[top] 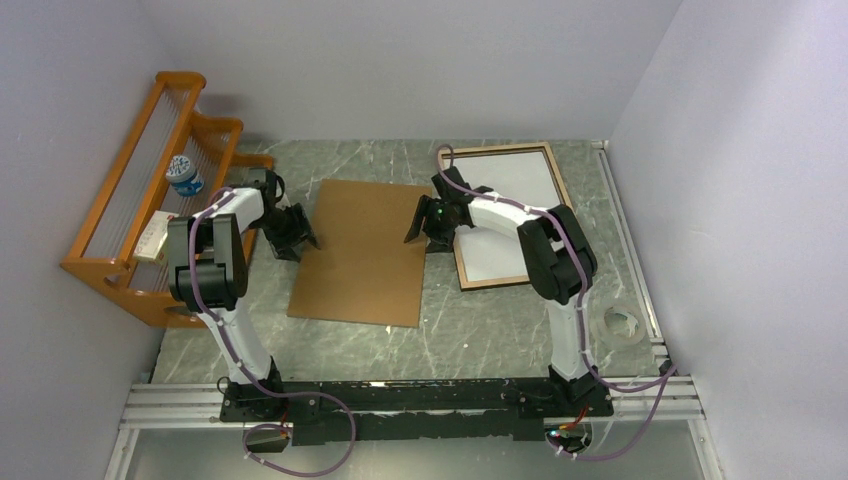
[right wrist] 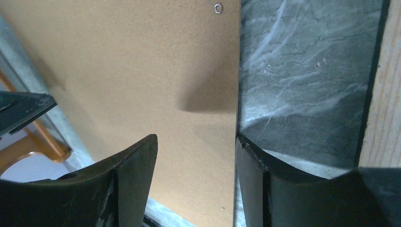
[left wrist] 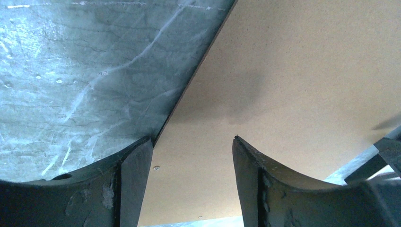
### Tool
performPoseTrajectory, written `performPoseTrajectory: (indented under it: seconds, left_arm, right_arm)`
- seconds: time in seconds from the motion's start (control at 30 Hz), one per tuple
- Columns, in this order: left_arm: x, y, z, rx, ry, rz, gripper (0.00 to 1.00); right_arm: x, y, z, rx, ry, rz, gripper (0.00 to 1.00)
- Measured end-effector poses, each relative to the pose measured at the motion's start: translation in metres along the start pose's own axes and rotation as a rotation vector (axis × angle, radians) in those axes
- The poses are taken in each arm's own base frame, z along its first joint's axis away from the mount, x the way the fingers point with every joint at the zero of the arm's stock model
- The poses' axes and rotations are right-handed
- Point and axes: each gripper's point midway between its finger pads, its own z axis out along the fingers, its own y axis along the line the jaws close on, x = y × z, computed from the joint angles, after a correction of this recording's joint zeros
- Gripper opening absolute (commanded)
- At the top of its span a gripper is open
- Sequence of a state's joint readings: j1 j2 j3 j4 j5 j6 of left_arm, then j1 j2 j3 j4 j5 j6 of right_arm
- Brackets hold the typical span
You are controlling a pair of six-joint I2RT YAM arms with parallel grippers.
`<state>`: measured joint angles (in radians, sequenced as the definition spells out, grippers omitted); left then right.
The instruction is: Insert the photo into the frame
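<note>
The frame (top: pixel 561 181) lies back side up at the back right of the table, its brown wood rails showing. A white sheet (top: pixel 510 195) fills it, likely the photo's plain back; no landscape shows. The flat brown backing board (top: pixel 365 250) lies in the middle of the table. My left gripper (top: pixel 296 236) is open and empty, low at the board's left edge; in the left wrist view (left wrist: pixel 193 142) its jaws straddle that edge. My right gripper (top: pixel 424 226) is open and empty at the board's right edge (right wrist: pixel 195 139), with the frame's rail (right wrist: pixel 388 94) just to its right.
An orange wooden rack (top: pixel 120 215) stands at the far left, holding a small can (top: pixel 185 176) and a box (top: pixel 152 238). A clear tape roll (top: pixel 622 324) lies at the right near a metal rail. Grey walls close in the table.
</note>
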<state>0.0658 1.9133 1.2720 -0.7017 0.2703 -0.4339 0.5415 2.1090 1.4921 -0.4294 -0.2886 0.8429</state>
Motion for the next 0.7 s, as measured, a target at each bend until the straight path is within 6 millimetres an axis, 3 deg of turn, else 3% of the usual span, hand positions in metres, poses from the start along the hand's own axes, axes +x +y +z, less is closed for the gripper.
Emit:
performPoseTrajectory:
  seconds: [0.37,0.7]
  left_arm:
    - [0.004,-0.007,0.001,0.099,0.031,-0.024,0.61]
    - [0.020,-0.036,0.007,0.196,0.073,-0.010,0.62]
  right_arm:
    - [-0.009,0.000,-0.015,-0.141,-0.046,-0.013,0.63]
    - [-0.064,0.026,-0.074,-0.285,-0.245,-0.042,0.63]
